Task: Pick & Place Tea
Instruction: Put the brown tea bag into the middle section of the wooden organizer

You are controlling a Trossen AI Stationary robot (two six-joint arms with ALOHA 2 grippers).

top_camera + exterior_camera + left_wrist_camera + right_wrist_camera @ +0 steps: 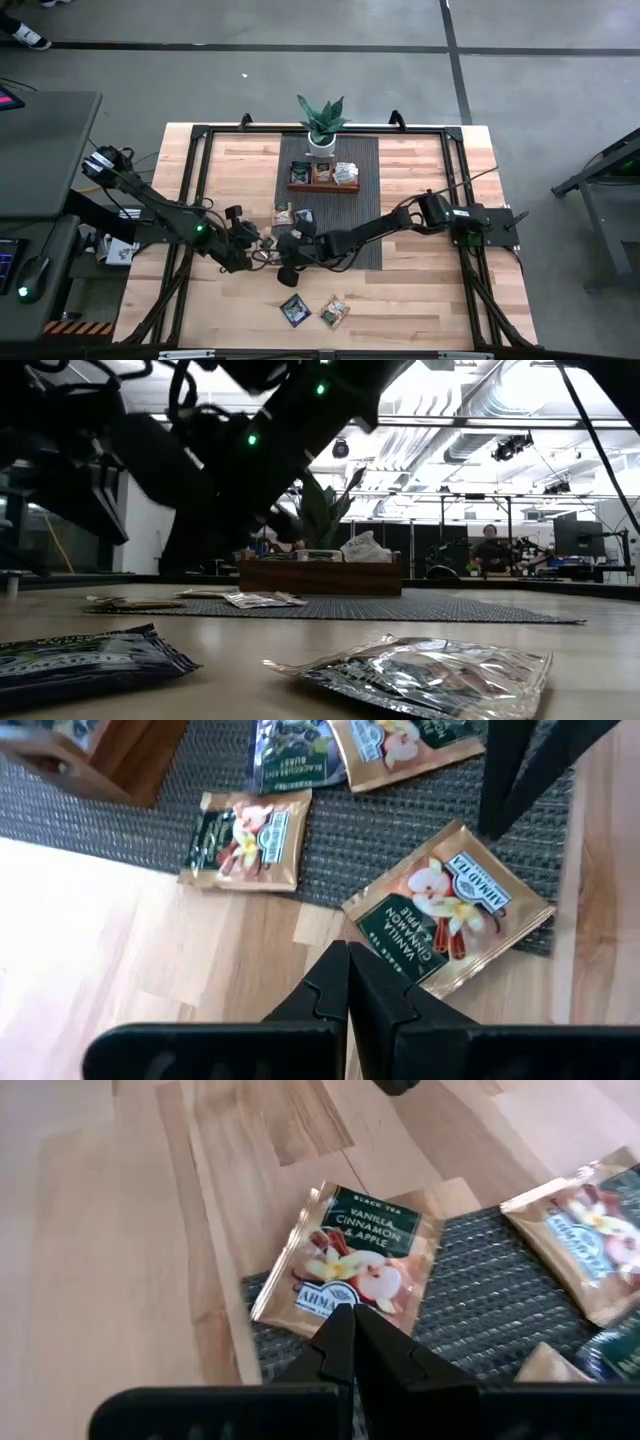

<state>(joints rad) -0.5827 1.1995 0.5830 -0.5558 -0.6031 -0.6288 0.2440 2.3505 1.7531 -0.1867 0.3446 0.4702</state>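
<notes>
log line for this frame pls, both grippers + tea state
left gripper: shut, empty, over mat edge | right gripper: shut, empty, at vanilla sachet | tray: some tea in | two sachets on front table

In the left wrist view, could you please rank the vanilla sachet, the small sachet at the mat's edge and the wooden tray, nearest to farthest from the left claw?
1. Vanilla sachet, just ahead of the left claw, overhanging the mat.
2. Small sachet, farther along the mat's edge.
3. Wooden tray, at the far corner.
</notes>
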